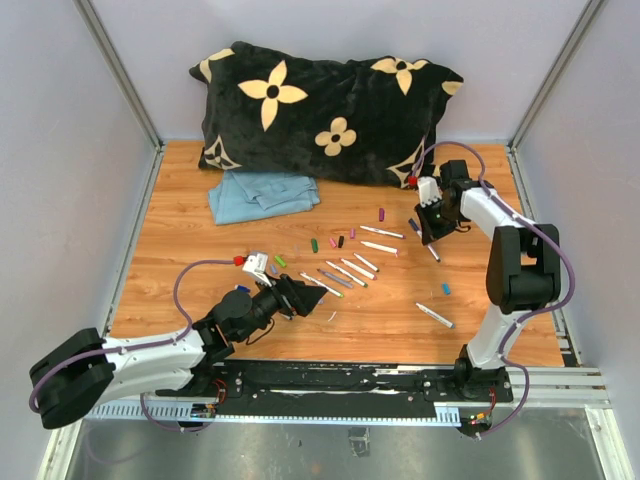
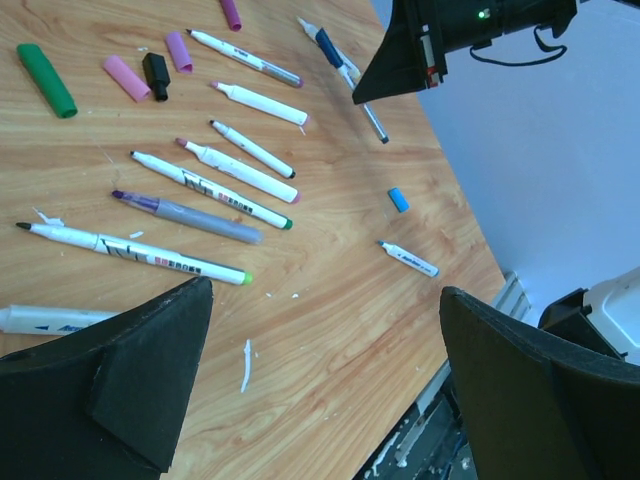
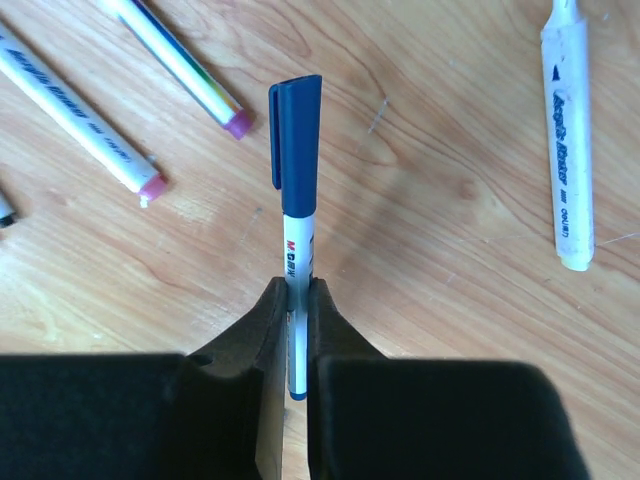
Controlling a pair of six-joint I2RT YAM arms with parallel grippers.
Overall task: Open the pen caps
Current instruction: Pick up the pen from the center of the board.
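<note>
Right fingers (image 3: 262, 325) clamp a slim white pen barrel (image 3: 297, 245) over the wooden worktop's (image 3: 450, 150) far right. Its dark blue plastic cap (image 3: 297, 135), still on, projects straight beyond their tips. Left fingers (image 2: 150, 380), spread and empty, hang well apart, near-left.

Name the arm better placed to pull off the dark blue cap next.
Left. The right gripper is shut on the pen, its dark blue cap still on and clear of the grip. The left gripper is open and empty, so it looks free to grip the cap.
</note>
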